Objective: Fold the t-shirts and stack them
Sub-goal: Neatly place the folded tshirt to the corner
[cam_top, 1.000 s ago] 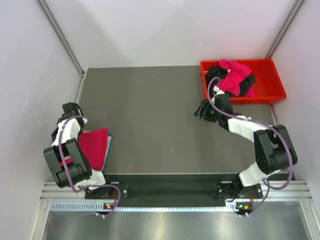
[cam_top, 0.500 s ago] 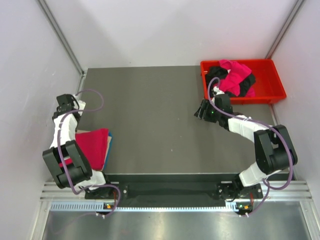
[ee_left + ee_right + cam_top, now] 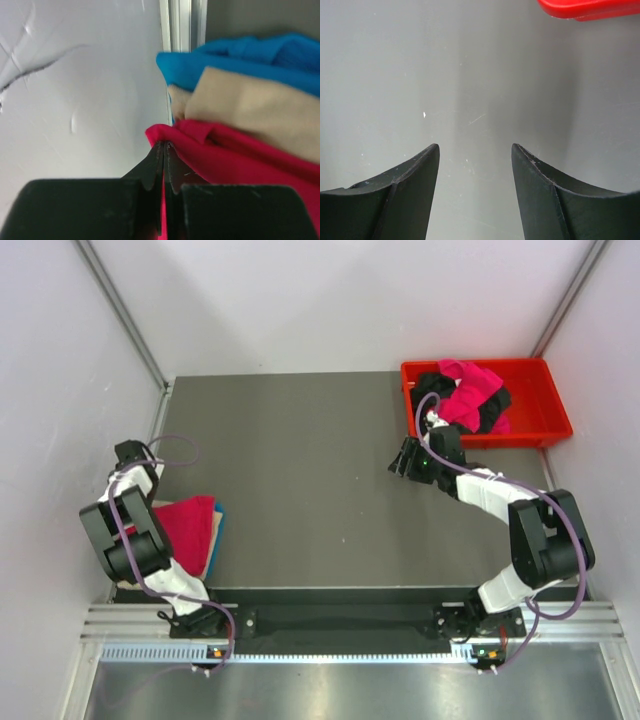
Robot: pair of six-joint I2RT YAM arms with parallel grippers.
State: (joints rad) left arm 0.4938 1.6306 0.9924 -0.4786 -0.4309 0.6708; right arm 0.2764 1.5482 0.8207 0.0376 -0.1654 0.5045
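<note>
A: Grey table [image 3: 300, 470], white walls [image 3: 350, 300] all round, and the folded stack [image 3: 188, 530] is sitting at the near left edge, magenta on top.
B: The left gripper [image 3: 163, 145] is hanging near its far corner, fingers clenched on nothing I can see.
A: The unfolded t-shirts [image 3: 465, 400] are lying heaped in the red tray [image 3: 545, 430].
B: The right gripper [image 3: 403, 461] is hovering spread and empty, just beside the tray. The heap's lying beyond it, to its right, so I'm judging that arm nearer.

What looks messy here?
The folded stack on the left is uneven: the blue shirt and beige shirt poke out past the pink shirt on top. In the red tray, pink and black shirts lie in a crumpled heap.
</note>
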